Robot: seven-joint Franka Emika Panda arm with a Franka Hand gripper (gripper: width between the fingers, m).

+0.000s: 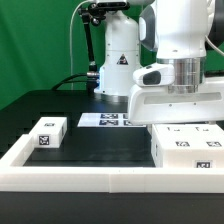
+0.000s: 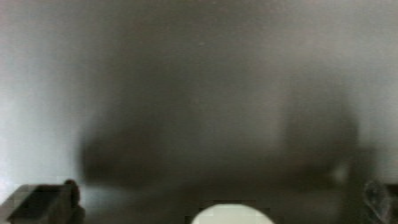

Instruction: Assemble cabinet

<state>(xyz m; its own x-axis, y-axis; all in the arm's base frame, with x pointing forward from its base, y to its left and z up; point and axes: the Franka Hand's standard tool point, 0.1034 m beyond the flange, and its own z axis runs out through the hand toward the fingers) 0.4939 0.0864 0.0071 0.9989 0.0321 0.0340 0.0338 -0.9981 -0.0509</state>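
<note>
Table [image 1: 100, 150] of matte black, framed by a long white raised rim [image 1: 60, 178], carries everything in play. Over its far side at the exterior view's right stands the white Franka arm [image 1: 180, 40], wrist pointing straight down.

Next in size is the large white plastic cabinet block [image 1: 190, 145], a broad boxy panel with small black-and-white square tags on its top and front face. It lies flat against the rim at the exterior view's right, directly beneath the arm's hand, with its long axis running across that view from left to right. The jaws stand wide apart and hold nothing. In the wrist view their dark tips sit at opposite edges of a blurred grey field, too soft to read further. The hand is already down at this block, and closing the jaws on it looks like the next move, and it depends on the jaws straddling the short side.

The thin flat white marker board [image 1: 105, 120] lies mid-table. The small white plastic cabinet box [image 1: 47, 133], tagged on top and front, sits well apart at the exterior view's left.
</note>
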